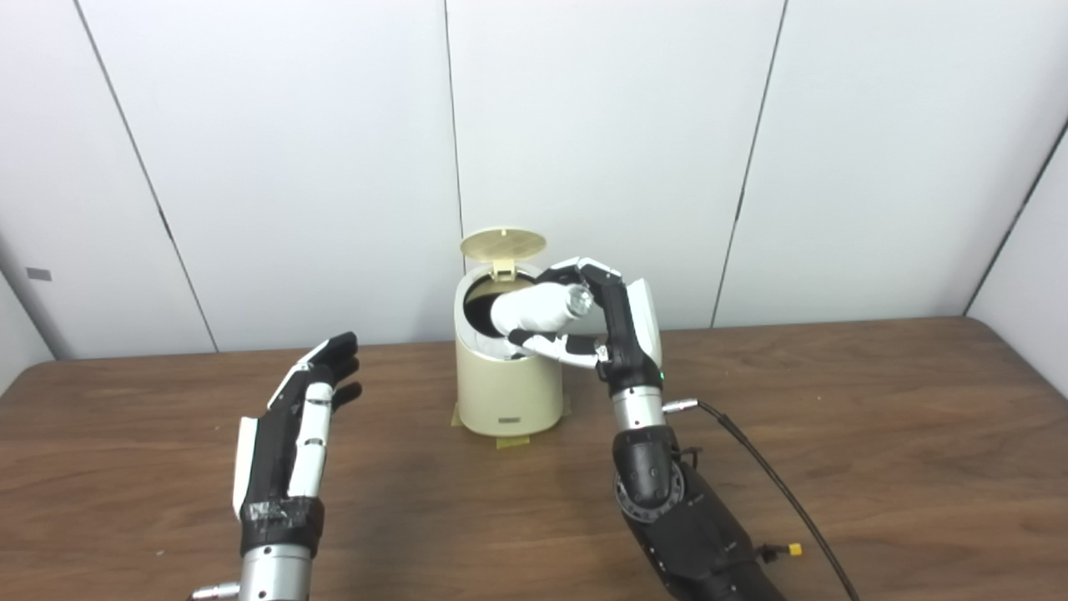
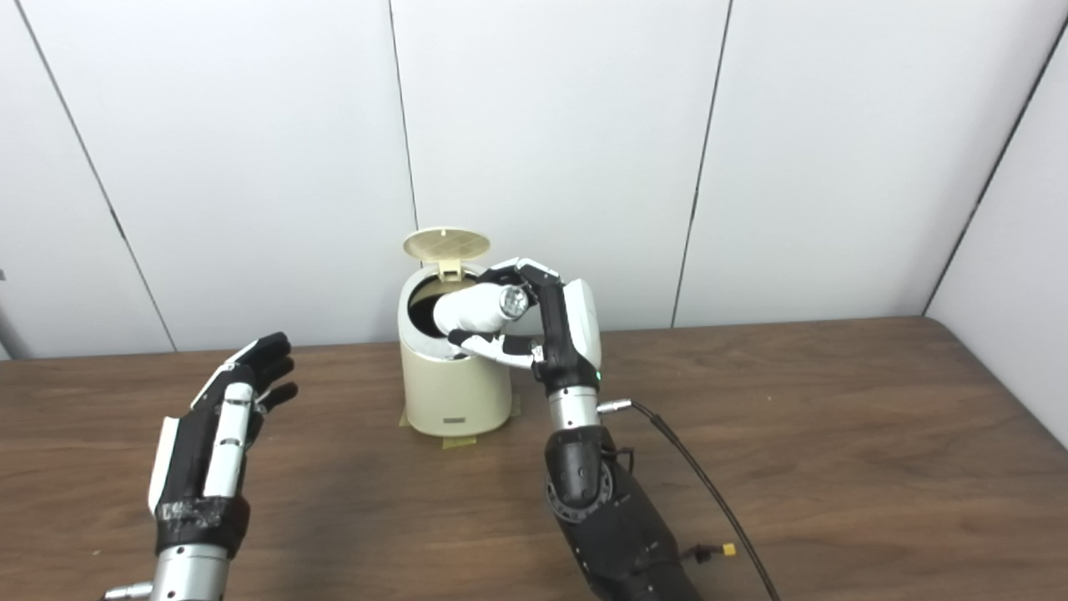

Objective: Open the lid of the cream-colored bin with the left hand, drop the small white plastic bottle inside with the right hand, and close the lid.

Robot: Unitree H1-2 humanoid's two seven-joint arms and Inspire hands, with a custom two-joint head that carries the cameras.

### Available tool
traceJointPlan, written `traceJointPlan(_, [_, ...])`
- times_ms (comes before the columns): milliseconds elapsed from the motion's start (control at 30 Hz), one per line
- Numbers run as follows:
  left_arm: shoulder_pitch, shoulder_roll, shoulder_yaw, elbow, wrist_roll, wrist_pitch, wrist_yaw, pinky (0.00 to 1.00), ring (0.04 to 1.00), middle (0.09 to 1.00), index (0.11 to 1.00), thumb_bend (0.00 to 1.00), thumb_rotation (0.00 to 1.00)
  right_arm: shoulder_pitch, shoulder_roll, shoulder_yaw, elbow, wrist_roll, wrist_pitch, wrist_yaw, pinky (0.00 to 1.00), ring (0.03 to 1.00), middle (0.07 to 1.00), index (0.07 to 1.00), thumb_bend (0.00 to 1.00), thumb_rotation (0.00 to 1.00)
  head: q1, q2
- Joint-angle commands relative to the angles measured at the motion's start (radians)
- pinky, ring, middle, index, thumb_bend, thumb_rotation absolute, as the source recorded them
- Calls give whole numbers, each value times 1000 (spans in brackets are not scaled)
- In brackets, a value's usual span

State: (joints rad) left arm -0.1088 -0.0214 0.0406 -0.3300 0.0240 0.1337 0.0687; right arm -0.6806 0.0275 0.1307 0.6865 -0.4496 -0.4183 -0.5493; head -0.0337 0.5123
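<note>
No text, brand, number or sign can be read anywhere. The cream-colored bin (image 1: 507,380) carries a small dark label low on its front wall, but its lettering is too small to make out.

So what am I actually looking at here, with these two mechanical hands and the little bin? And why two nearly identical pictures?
These are the two arms of a humanoid robot, each ending in a hand with fingers and a thumb. The two pictures come from two cameras side by side on its head, so they show one scene from slightly different spots. A brown wooden table carries a cream-colored bin whose round lid stands flipped up at the back. The right hand has its fingers wrapped around a small white plastic bottle, held tilted over the bin's open mouth, one end pointing in. The left hand holds nothing; it is open, apart from the bin, on its left. A black cable runs from the right wrist.
</note>
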Motion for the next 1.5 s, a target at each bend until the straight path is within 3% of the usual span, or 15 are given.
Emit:
traceJointPlan(0, [-27, 0, -5, -41, 9, -24, 0, 806, 849, 844, 812, 318, 798, -43, -4, 1, -24, 4, -14, 10, 378, 434, 510, 484, 518, 0, -1, 1])
traceJointPlan(733, [-24, -4, -15, -38, 13, -22, -1, 815, 857, 847, 819, 339, 807, -38, 3, -9, -70, -11, 38, -1, 364, 435, 519, 488, 517, 0, -6, 0])
traceJointPlan(1033, [-28, 2, -25, -23, 25, -44, -3, 825, 870, 855, 827, 326, 825, -73, 1, -30, -76, -25, 74, -38, 381, 446, 528, 484, 516, 0, -10, -8])
traceJointPlan(1200, [-30, 4, -27, -17, 27, -53, -2, 832, 873, 856, 828, 319, 826, -86, 2, -41, -87, 1, 84, -16, 391, 447, 530, 487, 516, 0, -9, -10])
traceJointPlan(1300, [-30, 3, -27, -17, 27, -50, -2, 832, 873, 855, 827, 321, 819, -87, 4, -43, -97, 11, 97, -4, 391, 445, 538, 491, 515, 0, -9, -10])
traceJointPlan(1367, [-30, 2, -27, -18, 29, -49, -1, 831, 872, 856, 829, 313, 819, -84, 6, -44, -108, 18, 108, 5, 403, 452, 606, 493, 510, 0, -9, -10])
traceJointPlan(1467, [-30, 3, -28, -16, 30, -54, -2, 829, 872, 855, 829, 307, 821, -76, 6, -40, -130, 18, 137, 22, 425, 556, 645, 492, 517, 110, -9, -11])
